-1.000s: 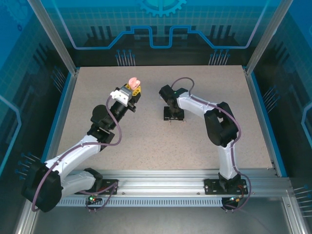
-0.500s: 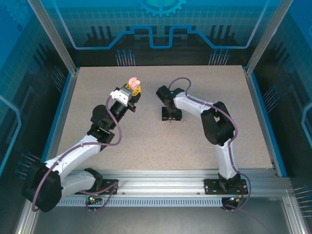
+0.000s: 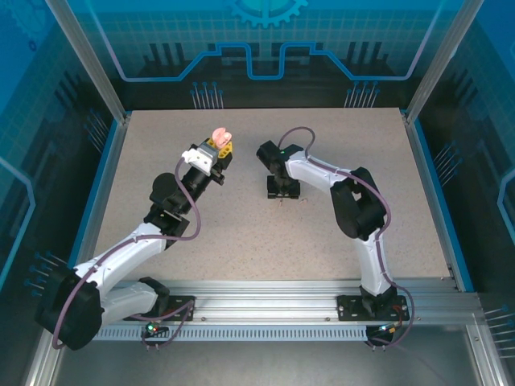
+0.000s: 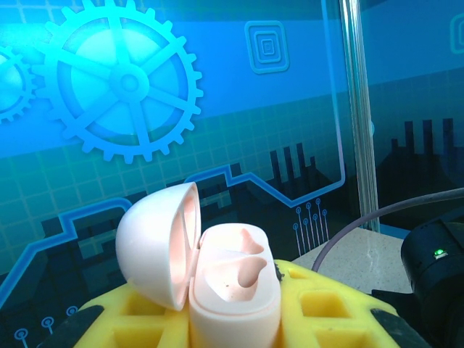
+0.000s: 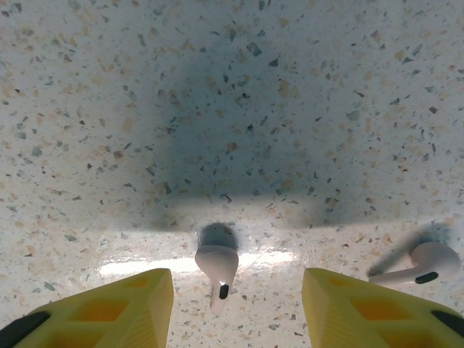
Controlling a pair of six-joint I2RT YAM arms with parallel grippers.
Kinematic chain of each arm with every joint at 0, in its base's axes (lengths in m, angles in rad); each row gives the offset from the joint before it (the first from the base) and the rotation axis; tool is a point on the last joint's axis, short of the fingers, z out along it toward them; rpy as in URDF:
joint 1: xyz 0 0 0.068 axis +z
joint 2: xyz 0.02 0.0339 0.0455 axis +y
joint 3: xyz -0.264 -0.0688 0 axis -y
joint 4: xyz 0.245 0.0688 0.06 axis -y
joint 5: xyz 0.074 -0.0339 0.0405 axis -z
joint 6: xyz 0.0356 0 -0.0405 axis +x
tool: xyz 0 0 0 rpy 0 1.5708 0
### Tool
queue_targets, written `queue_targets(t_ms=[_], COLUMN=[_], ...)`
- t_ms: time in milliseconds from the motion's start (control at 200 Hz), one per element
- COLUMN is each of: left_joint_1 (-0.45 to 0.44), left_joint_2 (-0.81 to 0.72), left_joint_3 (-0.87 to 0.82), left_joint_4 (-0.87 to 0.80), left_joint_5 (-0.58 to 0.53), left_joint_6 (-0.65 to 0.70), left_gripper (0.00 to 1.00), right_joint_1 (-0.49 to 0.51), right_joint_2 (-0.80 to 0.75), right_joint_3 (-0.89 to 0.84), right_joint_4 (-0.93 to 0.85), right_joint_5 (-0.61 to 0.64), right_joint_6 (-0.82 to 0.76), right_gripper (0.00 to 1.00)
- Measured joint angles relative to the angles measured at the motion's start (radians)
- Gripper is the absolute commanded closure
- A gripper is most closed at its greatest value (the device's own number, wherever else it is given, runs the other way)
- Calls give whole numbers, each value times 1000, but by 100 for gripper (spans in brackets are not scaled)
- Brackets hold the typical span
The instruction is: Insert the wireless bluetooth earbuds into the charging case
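Straddling a whitish stemmed earbud (image 5: 216,264) (tint unclear), right claw (image 5: 235,293) gapes; left claw (image 4: 232,326) clamps case (image 4: 233,279).

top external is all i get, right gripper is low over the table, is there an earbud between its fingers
Observer: Yes. The right wrist view shows one earbud lying on the table inside the open right gripper, touching neither finger.
Operator: any other bud close by
Observer: A second earbud lies beyond the finger on the right of that view.
Operator: is the case open
Observer: The left wrist view shows the charging case clamped in the left gripper, lid swung open, no bud in the sockets that show.
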Motion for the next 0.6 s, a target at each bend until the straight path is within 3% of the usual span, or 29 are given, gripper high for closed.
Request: queue_targets(t_ms=[600], left_joint_1=[0], left_joint_2=[0], left_joint_3=[0], left_joint_4=[-1], left_joint_5=[0], left_joint_6=[0], left_gripper=[100], right_joint_1=[17], right_joint_2=[65], right_joint_3=[37], right_joint_4=[-10], right_joint_5=[7], right_joint_6=[36], right_gripper=[56])
